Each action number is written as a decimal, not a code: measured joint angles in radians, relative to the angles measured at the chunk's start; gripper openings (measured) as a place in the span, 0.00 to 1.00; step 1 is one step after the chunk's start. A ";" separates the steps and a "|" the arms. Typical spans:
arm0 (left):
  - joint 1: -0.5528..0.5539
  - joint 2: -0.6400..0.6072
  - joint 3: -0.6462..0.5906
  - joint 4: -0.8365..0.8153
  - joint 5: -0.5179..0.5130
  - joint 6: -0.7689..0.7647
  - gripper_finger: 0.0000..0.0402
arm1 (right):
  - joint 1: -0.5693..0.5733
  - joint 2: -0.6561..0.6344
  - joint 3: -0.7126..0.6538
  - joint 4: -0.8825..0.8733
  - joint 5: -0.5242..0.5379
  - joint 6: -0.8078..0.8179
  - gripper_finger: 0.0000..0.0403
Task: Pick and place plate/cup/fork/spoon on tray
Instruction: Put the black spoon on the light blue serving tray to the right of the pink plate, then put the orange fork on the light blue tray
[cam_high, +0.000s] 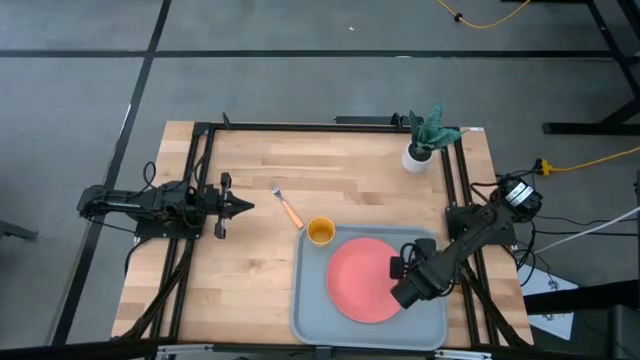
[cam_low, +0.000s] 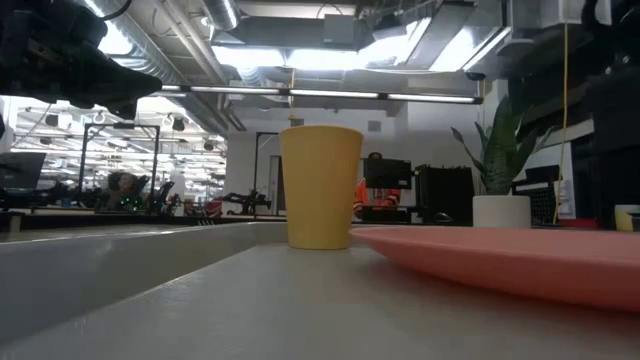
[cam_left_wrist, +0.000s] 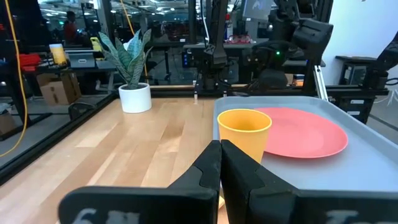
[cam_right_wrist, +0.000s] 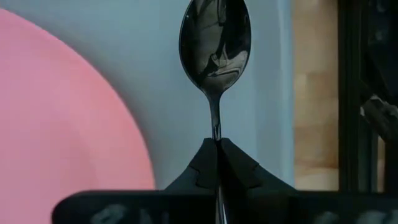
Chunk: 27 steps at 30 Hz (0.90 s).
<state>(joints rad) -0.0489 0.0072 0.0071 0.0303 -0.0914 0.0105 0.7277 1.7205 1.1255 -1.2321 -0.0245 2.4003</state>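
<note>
two items, coral plate (cam_high: 362, 279) and yellow cup (cam_high: 320, 232), sat on the tray (cam_high: 306, 300); right gripper (cam_right_wrist: 217, 144) pinched the spoon (cam_right_wrist: 215, 45) at the plate's 3 o'clock, needing lowering and release; left gripper (cam_high: 244, 207) waited closed, empty, at the table's 9 o'clock; fork (cam_high: 287, 208) remained.

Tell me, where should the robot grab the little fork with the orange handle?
Probably the orange handle of the fork, pinched across its narrow width from straight above. The fork lies flat on the wooden table, tines pointing away from the tray, so there is nothing to reach under. The handle looks thicker than the tines.
</note>
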 joint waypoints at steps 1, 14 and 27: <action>0.000 0.000 0.000 0.000 0.000 0.000 0.00 | 0.002 0.000 -0.010 0.007 0.002 0.000 0.00; 0.000 0.000 0.000 0.000 0.000 0.000 0.00 | 0.030 0.000 -0.196 0.293 0.013 0.000 0.01; 0.000 0.000 0.000 0.000 0.000 0.000 0.00 | 0.042 0.000 -0.145 0.256 -0.065 -0.074 0.15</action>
<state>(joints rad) -0.0489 0.0071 0.0071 0.0303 -0.0914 0.0105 0.7700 1.7206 0.9810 -0.9757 -0.0891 2.3261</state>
